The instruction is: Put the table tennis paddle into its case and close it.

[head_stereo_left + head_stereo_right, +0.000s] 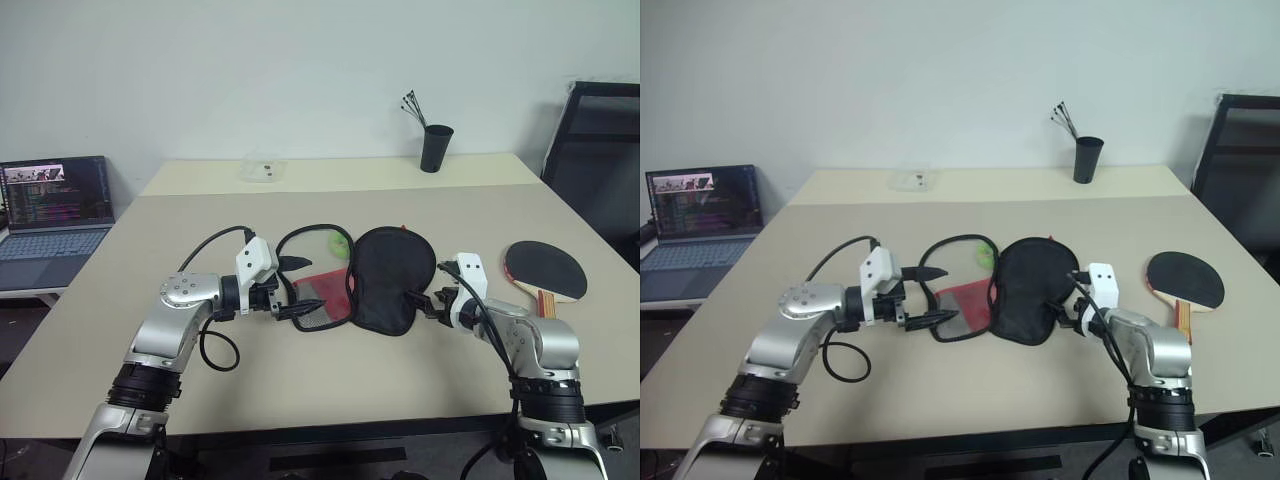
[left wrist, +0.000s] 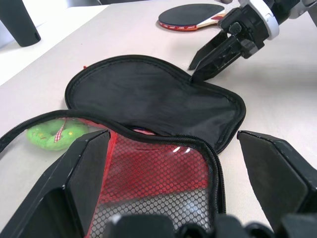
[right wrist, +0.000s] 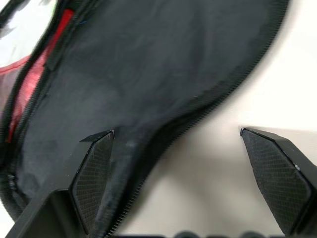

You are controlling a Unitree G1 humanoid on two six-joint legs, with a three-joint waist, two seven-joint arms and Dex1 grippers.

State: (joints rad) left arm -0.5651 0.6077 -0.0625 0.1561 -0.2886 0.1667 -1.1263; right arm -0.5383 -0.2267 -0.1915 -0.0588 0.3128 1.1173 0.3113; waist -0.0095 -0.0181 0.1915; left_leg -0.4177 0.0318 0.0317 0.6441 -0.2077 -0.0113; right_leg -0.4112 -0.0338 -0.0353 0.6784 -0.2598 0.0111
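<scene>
A: What's lying on the bench (image 1: 300, 390)?
B: The case (image 1: 385, 280) is lying unzipped at centre, the table tennis paddle (image 1: 545, 270) resting at its three o'clock.
A: And the claws?
B: The left claw (image 1: 303, 288) and right claw (image 1: 421, 298) are flanking it, gaping.

Head pair: two eyes set side by side, high above the near edge of the table (image 1: 300, 380), facing forward and down; the far wall closes the view.
Head pair overlap: almost the whole tabletop, from the laptop (image 1: 55, 215) to the black cup (image 1: 436, 148).
Left wrist: low and close, looking along its own fingers (image 2: 81, 173) over the case (image 2: 153, 101) toward the table tennis paddle (image 2: 190, 14).
Right wrist: closer still, facing the same case.
Wrist overlap: the case's black half.
</scene>
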